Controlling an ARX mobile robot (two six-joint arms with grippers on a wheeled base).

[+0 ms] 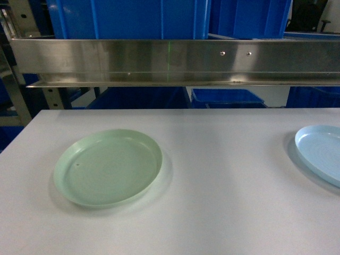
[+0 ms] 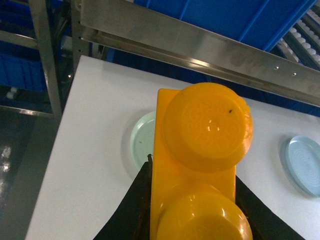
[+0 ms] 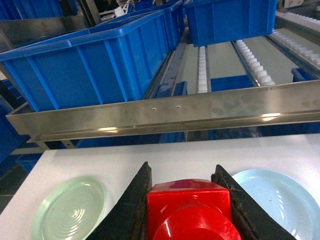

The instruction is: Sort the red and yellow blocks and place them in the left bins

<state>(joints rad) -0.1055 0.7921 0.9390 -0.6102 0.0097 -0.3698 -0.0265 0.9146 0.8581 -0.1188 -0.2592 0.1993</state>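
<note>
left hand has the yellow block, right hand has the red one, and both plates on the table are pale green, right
Not quite: only one plate is pale green; the other, at the table's right edge, is pale blue, as the head view shows. The left hand does hold the yellow block and the right hand the red one.

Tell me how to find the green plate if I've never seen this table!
Look at the big white table in front of the steel shelf rail. Two shallow round plates lie on it, far apart. The green plate is the one on the left side, fully in the head view and pale mint; the pale blue plate sits cut off at the right edge.
</note>
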